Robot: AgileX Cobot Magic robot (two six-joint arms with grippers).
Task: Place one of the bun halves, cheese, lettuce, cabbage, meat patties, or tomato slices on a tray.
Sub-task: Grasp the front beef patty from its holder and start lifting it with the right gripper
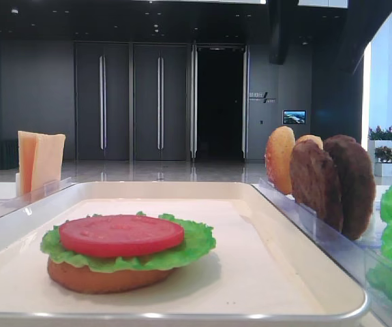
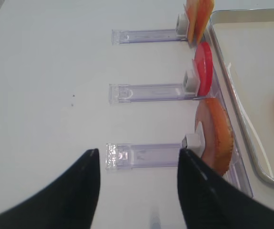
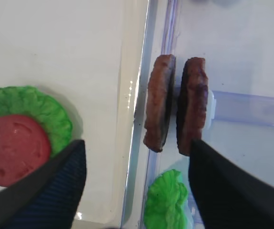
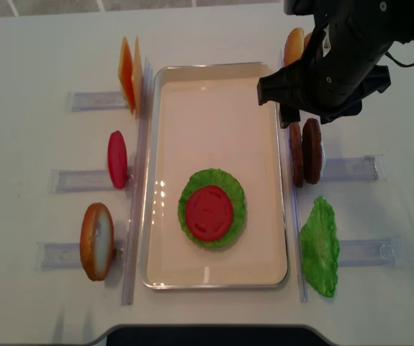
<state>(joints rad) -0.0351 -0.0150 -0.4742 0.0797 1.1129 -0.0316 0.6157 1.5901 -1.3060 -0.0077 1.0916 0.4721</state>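
Note:
On the cream tray (image 4: 165, 180) lies a stack: a bun half (image 1: 107, 278), lettuce (image 1: 197, 245) and a tomato slice (image 1: 121, 235) on top. Two meat patties (image 3: 159, 107) stand on edge in a clear rack right of the tray. My right gripper (image 3: 137, 143) hovers open above them; its fingers (image 3: 55, 186) straddle the tray rim and the patties and hold nothing. On the tray's other side my left gripper (image 2: 137, 152) is open over bare table beside a rack holding a bun half (image 2: 216, 133). No cabbage shows.
More clear racks line both sides of the tray: cheese (image 4: 129, 72) and a tomato slice (image 4: 117, 158) on the left, two bun halves (image 1: 279, 160) and a lettuce leaf (image 4: 320, 246) on the right. The right arm (image 4: 329, 65) covers the far right rack.

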